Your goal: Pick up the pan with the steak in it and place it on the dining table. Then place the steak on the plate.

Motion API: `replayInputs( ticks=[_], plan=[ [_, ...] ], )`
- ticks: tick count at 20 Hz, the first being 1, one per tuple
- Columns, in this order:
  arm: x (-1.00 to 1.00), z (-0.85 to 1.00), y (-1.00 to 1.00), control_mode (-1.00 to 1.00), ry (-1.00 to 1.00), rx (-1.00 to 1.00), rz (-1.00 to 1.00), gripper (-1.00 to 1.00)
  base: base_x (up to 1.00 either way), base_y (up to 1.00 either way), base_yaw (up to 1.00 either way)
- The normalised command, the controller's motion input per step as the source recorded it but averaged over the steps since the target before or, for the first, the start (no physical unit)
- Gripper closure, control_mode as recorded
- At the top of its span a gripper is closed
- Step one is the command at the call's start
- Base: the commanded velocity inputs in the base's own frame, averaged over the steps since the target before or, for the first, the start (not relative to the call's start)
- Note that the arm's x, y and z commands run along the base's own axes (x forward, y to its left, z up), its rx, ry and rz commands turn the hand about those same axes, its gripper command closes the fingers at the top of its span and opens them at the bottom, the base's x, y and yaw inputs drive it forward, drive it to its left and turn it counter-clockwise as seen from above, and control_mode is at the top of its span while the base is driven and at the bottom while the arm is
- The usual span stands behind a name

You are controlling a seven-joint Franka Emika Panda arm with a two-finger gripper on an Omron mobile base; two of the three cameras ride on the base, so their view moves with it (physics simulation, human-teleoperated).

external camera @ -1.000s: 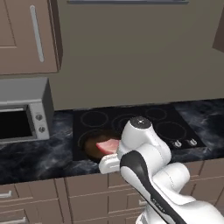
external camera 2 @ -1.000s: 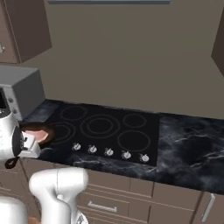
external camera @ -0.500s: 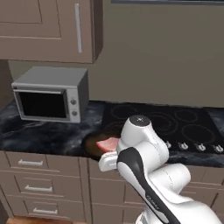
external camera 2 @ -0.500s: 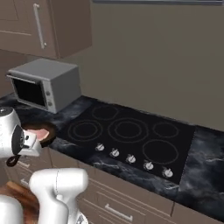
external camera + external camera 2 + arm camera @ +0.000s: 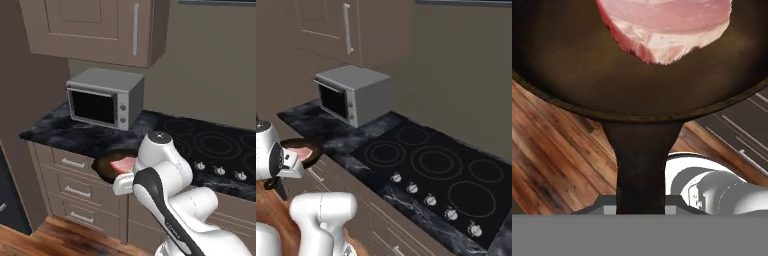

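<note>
The dark pan (image 5: pixel 577 70) hangs in the air with the pink steak (image 5: pixel 662 22) lying flat in it. My gripper (image 5: pixel 641 209) is shut on the pan's handle (image 5: pixel 641 160), which runs straight down toward the hand. In the left base view the pan (image 5: pixel 106 166) and steak (image 5: pixel 123 164) peek out left of my white wrist, level with the counter's front edge. From the right base camera, the pan (image 5: pixel 305 146) and the steak (image 5: pixel 301 151) sit just above the gripper (image 5: pixel 292 167). The dining table and the plate are out of view.
A grey microwave (image 5: pixel 105 97) stands on the black marble counter (image 5: pixel 55 131), with the black glass stovetop (image 5: pixel 431 165) to its right. Brown drawers (image 5: pixel 70 175) run below and wall cabinets (image 5: pixel 95 30) above. Wooden floor (image 5: pixel 557 155) lies under the pan.
The whole picture has shifted, so the base has moved and turned relative to the counter. The pan and steak stay in the same place against my wrist, still gripped.
</note>
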Motion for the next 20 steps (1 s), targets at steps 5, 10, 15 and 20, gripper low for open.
replayInputs(
  ticks=[5,10,15,20],
  plan=[
    [0.0,0.0,0.0,1.0,0.0,0.0,0.0,1.0,-0.2,-0.03,0.48],
    [0.0,0.0,0.0,1.0,0.0,0.0,0.0,1.0,-0.21,-0.03,0.48],
    [0.0,0.0,0.0,1.0,0.0,0.0,0.0,1.0,-0.2,-0.03,0.48],
    [0.0,0.0,0.0,1.0,0.0,0.0,0.0,1.0,-0.24,-0.01,0.46]
  ],
)
